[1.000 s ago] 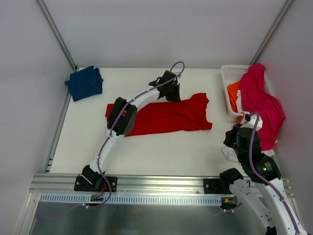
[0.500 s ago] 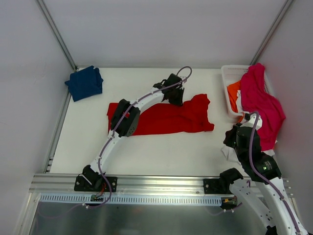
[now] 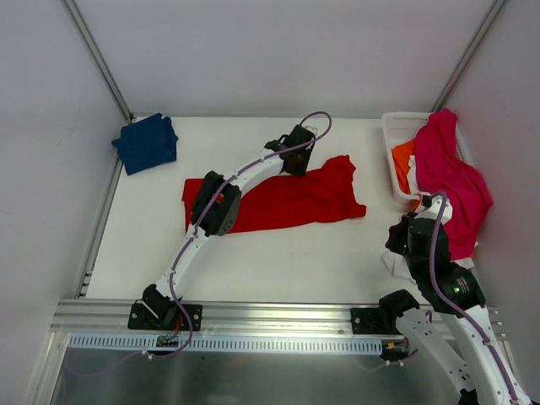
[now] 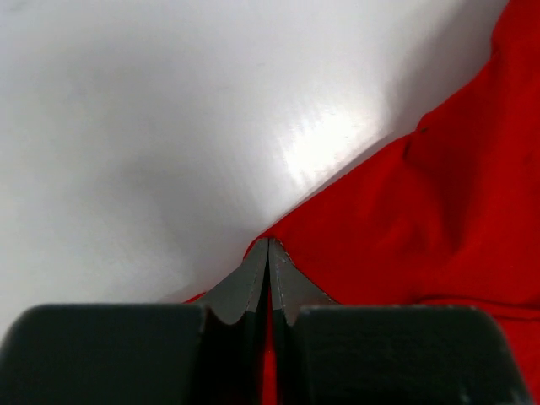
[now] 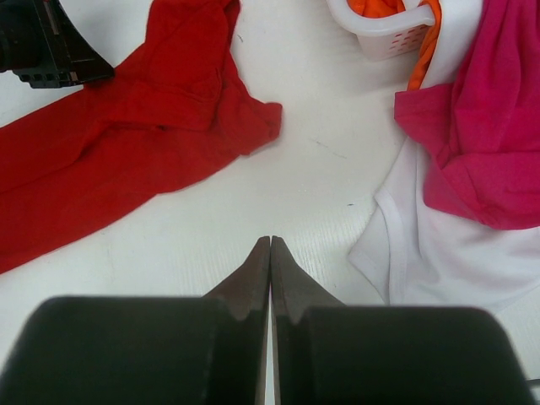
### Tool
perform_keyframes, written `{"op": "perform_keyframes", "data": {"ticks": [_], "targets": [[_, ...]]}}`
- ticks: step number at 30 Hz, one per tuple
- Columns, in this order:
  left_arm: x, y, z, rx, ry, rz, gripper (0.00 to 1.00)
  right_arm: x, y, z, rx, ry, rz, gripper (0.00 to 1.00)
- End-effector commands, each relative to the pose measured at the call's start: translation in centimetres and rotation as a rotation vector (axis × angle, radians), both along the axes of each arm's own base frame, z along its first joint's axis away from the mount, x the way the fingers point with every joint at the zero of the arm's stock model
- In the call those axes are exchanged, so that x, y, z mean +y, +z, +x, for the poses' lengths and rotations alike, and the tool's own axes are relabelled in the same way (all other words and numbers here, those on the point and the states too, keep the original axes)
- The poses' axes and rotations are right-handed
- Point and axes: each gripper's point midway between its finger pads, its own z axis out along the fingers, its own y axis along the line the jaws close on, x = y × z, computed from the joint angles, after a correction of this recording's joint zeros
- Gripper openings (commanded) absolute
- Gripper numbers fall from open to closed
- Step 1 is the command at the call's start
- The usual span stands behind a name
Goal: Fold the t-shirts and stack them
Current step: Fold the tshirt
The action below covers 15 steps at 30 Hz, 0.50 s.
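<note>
One thin edge of the red shirt [image 4: 439,228] was all my left claw [image 4: 268,246] clenched. So slight a pinch could have slipped under drag, dropping the fold crooked. The shirt spread from between its jaws away to their right and back beneath the wrist, lying on the table [image 4: 126,126].

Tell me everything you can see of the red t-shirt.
The red t-shirt is plain bright-red soft cloth, rumpled and partly bunched, not yet folded. It lies lengthwise left to right on the middle of the white table. The left gripper is shut on its far edge, and the left arm crosses above its left part.
</note>
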Motion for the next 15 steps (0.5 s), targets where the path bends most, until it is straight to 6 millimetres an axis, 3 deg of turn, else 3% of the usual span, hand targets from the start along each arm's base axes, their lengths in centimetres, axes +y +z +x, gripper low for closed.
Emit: {"op": "perform_keyframes", "data": {"ticks": [1,5,6,9,10,12,13,15], "targets": [[5.5,1.1,2.4,-0.091,0.085,0.222,0.00,0.0,0.8,-0.2,-0.018,0.005,0.005,0.00],[8.8,1.3,5.0,-0.116,0.152,0.289,0.00,0.0,0.8,-0.1,-0.010,0.007,0.002,0.00],[10.5,1.4,6.1,-0.117,0.189,0.290,0.00,0.1,0.7,-0.1,-0.004,0.011,0.001,0.01],[12.8,2.1,8.3,-0.116,0.253,0.235,0.00,0.3,0.3,-0.2,0.015,0.018,0.002,0.01],[15.2,2.3,9.4,-0.085,0.298,0.200,0.00,0.3,0.2,-0.2,0.021,0.020,0.003,0.01],[17.7,3.0,10.6,-0.080,0.389,0.165,0.00,0.3,0.1,-0.4,0.024,0.018,0.004,0.01],[20.3,3.2,11.5,-0.076,0.444,0.152,0.00,0.3,0.1,-0.5,0.025,0.020,0.007,0.01],[21.5,4.4,12.0,-0.060,0.498,0.071,0.00,0.3,0.0,-0.5,0.023,0.021,0.010,0.16]]}}
